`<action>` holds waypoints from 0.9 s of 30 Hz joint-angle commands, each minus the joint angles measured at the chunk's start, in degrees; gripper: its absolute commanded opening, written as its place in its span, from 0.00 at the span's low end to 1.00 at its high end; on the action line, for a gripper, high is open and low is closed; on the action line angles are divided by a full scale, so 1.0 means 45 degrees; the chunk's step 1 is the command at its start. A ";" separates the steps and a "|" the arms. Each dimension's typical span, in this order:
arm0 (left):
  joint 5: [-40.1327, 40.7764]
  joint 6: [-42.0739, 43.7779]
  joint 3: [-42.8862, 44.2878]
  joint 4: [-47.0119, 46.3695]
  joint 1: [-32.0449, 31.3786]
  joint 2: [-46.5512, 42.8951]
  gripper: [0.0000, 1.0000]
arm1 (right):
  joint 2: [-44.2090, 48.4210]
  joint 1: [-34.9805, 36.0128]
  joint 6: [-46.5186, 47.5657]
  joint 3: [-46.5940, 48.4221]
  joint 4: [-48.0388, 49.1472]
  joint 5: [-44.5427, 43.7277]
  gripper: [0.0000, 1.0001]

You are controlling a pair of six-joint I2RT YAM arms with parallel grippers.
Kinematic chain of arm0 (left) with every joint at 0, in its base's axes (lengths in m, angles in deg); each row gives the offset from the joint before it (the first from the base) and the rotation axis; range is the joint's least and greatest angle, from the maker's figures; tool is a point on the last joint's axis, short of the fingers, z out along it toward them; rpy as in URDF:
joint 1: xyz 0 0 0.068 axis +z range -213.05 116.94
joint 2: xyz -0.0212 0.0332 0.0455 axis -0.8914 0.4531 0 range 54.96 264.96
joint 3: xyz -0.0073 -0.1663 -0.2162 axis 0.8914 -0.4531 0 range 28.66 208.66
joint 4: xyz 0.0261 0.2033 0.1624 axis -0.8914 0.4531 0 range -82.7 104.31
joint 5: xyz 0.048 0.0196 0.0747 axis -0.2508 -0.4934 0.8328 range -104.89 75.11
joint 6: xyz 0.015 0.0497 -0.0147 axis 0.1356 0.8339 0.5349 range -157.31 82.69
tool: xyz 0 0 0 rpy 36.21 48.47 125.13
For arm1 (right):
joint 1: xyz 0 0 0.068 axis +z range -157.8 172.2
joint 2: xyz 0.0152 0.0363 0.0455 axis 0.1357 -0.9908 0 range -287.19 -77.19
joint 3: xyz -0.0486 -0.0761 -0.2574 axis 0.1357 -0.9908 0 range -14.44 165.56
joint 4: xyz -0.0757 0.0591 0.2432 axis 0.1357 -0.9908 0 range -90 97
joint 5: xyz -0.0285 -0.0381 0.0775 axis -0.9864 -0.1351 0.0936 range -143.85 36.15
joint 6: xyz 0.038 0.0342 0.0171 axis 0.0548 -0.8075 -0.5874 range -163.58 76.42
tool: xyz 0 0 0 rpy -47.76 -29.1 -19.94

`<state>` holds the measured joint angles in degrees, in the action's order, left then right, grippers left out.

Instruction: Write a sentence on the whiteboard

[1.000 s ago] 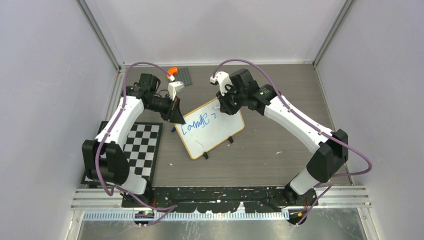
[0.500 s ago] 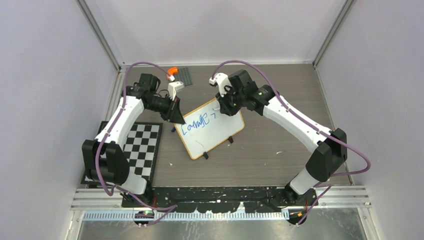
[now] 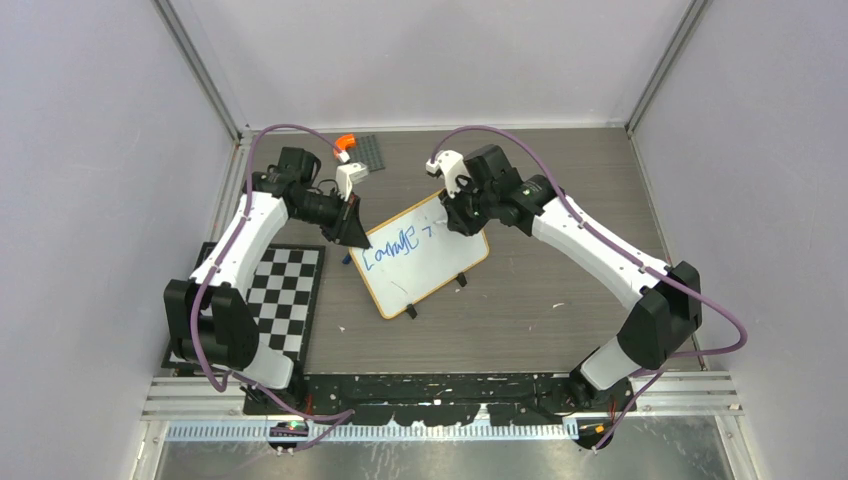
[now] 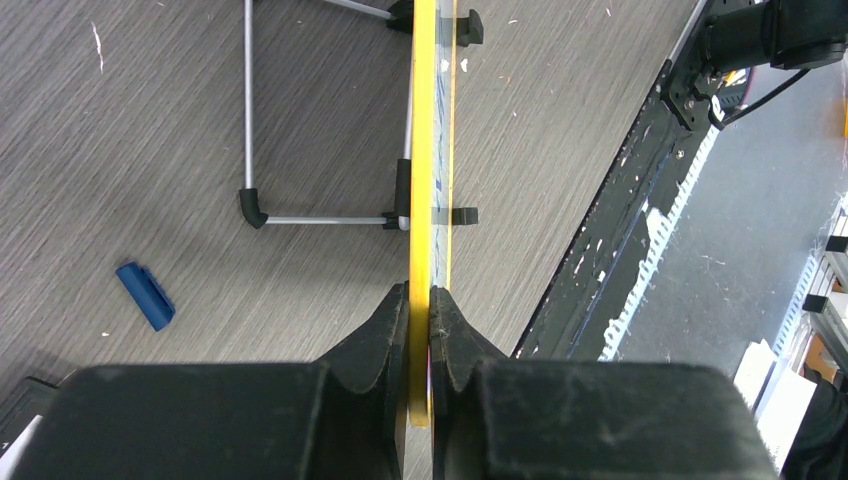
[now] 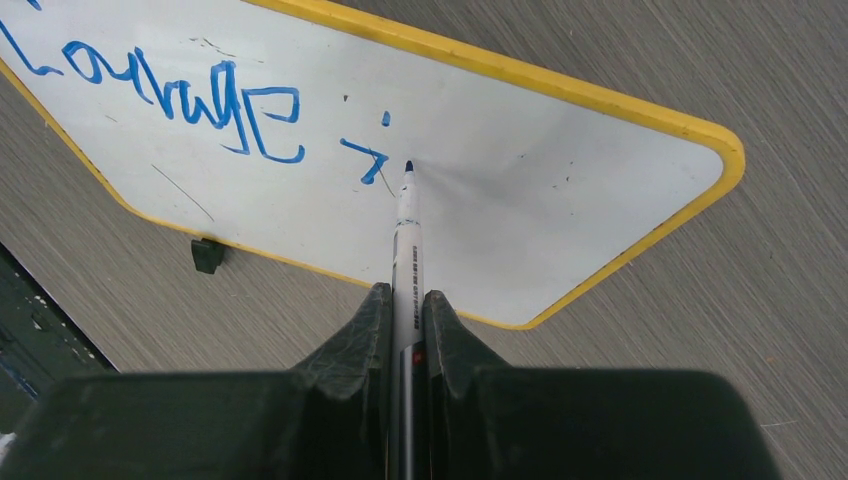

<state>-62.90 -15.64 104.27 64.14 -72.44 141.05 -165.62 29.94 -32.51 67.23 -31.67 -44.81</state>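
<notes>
Blue ink, the sentence (image 5: 180, 95), was seen begun on the whiteboard (image 3: 425, 262), which stood tilted near the middle of the table (image 3: 560, 290), between the two arms. One word and the start of a second were written, so most of the task was judged undone. The left claw (image 4: 420, 318) was closed on the board's yellow rim, seen edge-on in the wrist view. The right claw (image 5: 405, 300) was clamped on a marker (image 5: 407, 225), its tip at or just off the white surface beside the last stroke; contact could not be confirmed. Risks were judged as follows. The board could be tipped or slid by too hard a push if the rim pinch slipped. Strokes could be skewed if the marker twisted in the jaws. Room toward the right corner could run short. A blue cap (image 4: 145, 295) lay on the table, apart from the board.
</notes>
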 commanded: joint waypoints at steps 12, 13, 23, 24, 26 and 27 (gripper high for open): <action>-0.0044 0.0460 0.0092 -0.0204 -0.0087 -0.0134 0.00 | -0.0233 -0.0051 0.0137 -0.0282 0.0802 -0.0089 0.00; -0.0053 0.0460 0.0106 -0.0208 -0.0082 -0.0117 0.00 | -0.0199 -0.0034 0.0138 -0.0395 0.0802 -0.0094 0.00; -0.0044 0.0458 0.0053 -0.0229 -0.0092 -0.0119 0.00 | -0.0020 -0.0039 0.0147 -0.0472 0.0753 -0.0083 0.00; -0.0036 0.0460 0.0052 -0.0229 -0.0083 -0.0115 0.00 | -0.0036 -0.0045 0.0156 -0.0338 0.0761 -0.0134 0.00; -0.0058 0.0444 0.0072 -0.0246 -0.0082 -0.0088 0.00 | -0.0111 -0.0033 0.0157 -0.0027 0.0767 -0.0200 0.00; -0.0069 0.0446 0.0091 -0.0233 -0.0092 -0.0082 0.00 | -0.0167 -0.0039 0.0157 0.0142 0.0780 -0.0237 0.00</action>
<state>-62.48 -15.66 104.27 64.12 -72.42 141.05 -166.73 29.96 -32.51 63.82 -31.37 -44.57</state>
